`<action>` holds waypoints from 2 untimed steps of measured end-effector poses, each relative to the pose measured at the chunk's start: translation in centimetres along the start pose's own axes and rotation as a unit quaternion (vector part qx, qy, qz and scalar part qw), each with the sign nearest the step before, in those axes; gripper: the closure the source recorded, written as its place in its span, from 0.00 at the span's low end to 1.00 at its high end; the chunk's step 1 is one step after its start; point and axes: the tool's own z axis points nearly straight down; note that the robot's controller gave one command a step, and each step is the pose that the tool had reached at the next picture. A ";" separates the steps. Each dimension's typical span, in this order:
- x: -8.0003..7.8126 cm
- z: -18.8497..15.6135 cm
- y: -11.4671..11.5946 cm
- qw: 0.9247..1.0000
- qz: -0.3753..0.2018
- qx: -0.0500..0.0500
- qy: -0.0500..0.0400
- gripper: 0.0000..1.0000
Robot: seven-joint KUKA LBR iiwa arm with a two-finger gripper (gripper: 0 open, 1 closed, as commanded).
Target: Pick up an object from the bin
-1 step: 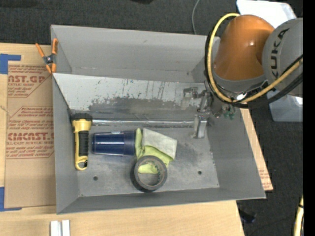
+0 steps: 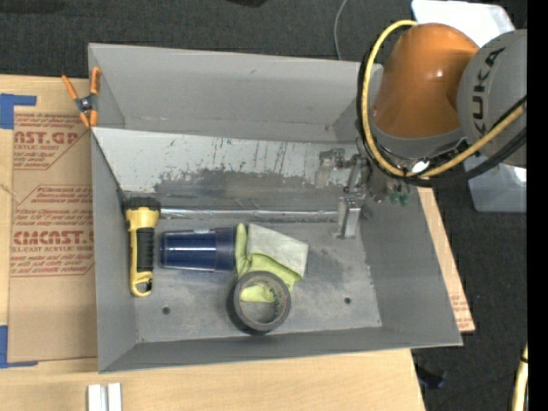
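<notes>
My gripper hangs low over the right part of the bin floor, just in front of the back wall. Its fingers look open with nothing between them. A long thin metal rod with a dark left end lies along the foot of the back wall, and its right end reaches almost to the gripper. A crumpled yellow-green cloth lies to the gripper's left, a short way off. The cloth partly lies inside a grey tape roll at the front.
A dark blue cup lies on its side left of the cloth. A yellow and black torch-like tool lies by the left wall. Bare floor stretches right of the cloth and under the gripper. The arm with its orange cover stands over the right rim.
</notes>
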 end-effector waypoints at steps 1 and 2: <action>0.5 3.0 5.0 0.998 -0.067 0.000 -0.001 0.00; 0.9 3.5 7.2 0.992 -0.123 0.000 0.000 0.00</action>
